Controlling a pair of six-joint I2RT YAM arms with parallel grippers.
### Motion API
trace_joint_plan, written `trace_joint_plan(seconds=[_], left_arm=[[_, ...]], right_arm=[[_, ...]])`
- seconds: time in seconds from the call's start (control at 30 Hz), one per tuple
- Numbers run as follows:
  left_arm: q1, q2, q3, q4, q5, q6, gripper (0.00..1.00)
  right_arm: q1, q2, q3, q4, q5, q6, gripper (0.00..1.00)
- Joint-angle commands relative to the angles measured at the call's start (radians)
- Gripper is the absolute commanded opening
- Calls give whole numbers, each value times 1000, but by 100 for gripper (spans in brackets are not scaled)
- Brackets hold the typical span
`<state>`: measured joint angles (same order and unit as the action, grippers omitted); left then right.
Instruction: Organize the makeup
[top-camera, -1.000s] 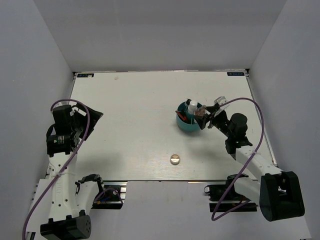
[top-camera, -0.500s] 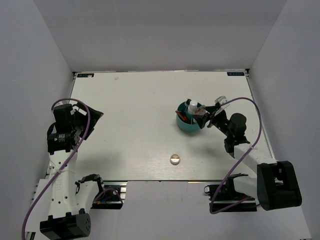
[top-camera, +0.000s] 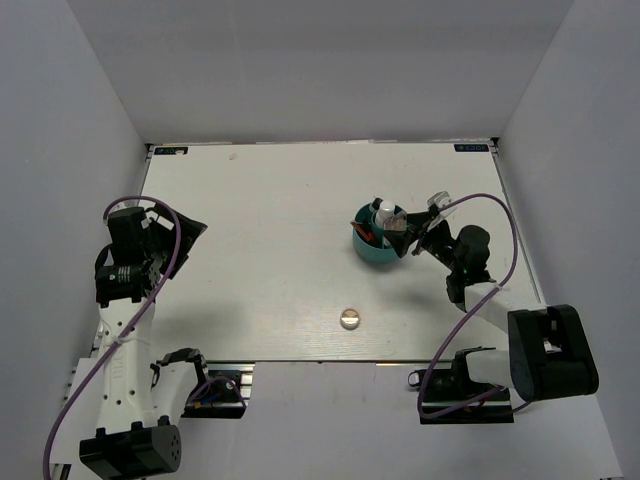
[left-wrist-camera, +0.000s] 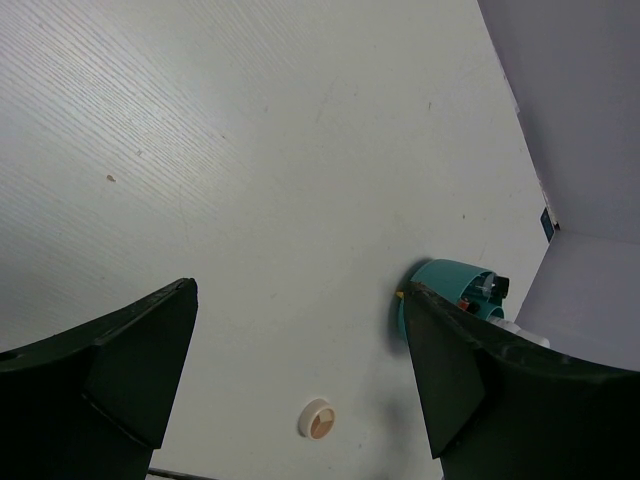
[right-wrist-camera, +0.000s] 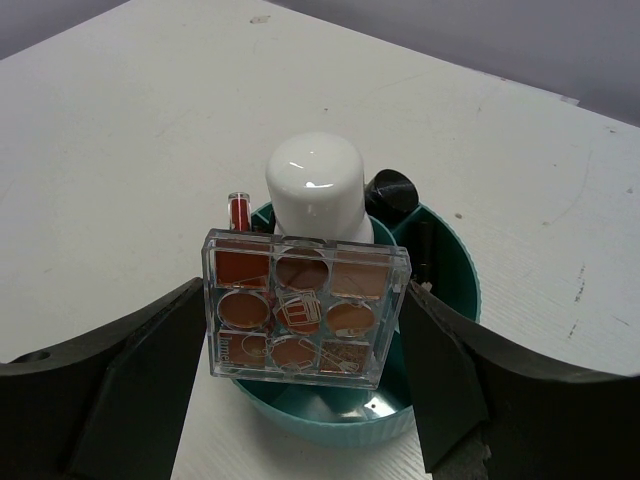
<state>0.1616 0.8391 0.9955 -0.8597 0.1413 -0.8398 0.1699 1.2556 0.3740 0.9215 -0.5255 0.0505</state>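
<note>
My right gripper is shut on the small square clear palette and holds it upright over the near side of the teal divided cup. In the cup stand a bottle with a white rounded top, a red stick and a black stick. A round compact lies on the table near the front edge. My left gripper is open and empty at the far left.
The white table is walled by grey panels on three sides. A black round cap sits in the cup behind the bottle. The cup also shows in the left wrist view.
My right gripper has edged the palette slightly left, closer over the cup. The left arm has not moved.
</note>
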Motion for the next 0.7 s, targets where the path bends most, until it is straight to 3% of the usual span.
trace_joint_plan(seconds=[0.0, 0.67], left_arm=[[6, -5, 0, 10, -6, -2, 94], [6, 9, 19, 8, -6, 2, 95]], right_arm=[[-6, 10, 11, 102, -30, 6, 0], [-30, 45, -24, 155, -56, -34, 0]])
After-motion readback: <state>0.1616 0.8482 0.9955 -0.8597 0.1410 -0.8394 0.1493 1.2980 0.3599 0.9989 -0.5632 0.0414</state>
